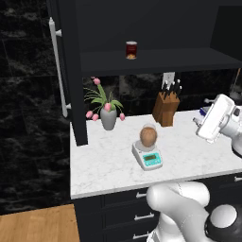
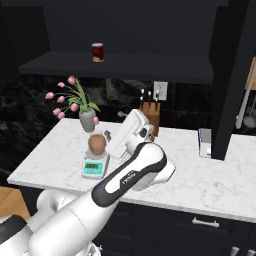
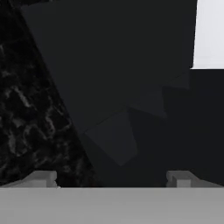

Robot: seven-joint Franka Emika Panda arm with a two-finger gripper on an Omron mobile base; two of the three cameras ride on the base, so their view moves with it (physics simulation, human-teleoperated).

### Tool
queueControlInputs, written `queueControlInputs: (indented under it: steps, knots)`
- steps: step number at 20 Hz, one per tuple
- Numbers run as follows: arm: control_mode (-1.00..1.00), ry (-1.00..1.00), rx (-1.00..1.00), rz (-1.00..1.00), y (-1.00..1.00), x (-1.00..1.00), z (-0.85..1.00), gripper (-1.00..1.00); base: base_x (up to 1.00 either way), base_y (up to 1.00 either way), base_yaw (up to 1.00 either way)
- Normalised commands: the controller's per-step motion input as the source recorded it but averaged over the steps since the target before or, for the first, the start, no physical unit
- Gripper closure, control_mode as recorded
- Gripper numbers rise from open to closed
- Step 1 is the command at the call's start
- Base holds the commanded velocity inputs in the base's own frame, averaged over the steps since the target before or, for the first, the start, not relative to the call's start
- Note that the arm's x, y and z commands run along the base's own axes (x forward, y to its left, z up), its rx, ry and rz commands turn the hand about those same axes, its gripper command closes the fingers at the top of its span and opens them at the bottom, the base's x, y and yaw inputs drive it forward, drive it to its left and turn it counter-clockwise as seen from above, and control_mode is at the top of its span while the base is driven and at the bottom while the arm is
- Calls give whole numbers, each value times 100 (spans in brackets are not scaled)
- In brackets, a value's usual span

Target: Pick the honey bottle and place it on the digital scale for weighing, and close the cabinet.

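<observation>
Amber-brown honey bottle (image 1: pixel 148 136) sits upright on the round plate of the digital scale (image 1: pixel 147 156), which rests on the white marble counter (image 1: pixel 108 165) a little in front of the grey vase of pink tulips (image 1: pixel 108 115) and the wooden knife block (image 1: pixel 165 108). Scale's teal display faces the counter's front edge. Same pair in the right base view: honey bottle (image 2: pixel 96 143) on digital scale (image 2: pixel 95 166), just left of the arm's hand.

Gripper (image 3: pixel 113 177): finger tips spread wide, nothing between them; the hand camera looks at dark cabinet surfaces and black stone wall.

Cabinet (image 1: pixel 146 28) is open: its left door (image 1: pixel 66 71) stands swung out, with its pale bar handle (image 1: pixel 57 68) on the outer face. Small dark red jar (image 1: pixel 131 49) stands on the cabinet's shelf.
</observation>
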Motion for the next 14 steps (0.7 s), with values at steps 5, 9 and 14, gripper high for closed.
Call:
queueControlInputs:
  steps: [5,9,14]
  knots:
    - [-100,-20,2,-26,-47,-5,1,-100,0,0,0]
    - [-100,-20,6,-16,-69,0,0,-100,0,0,0]
    - [-100,-19,7,-8,-83,0,0,-100,0,0,0]
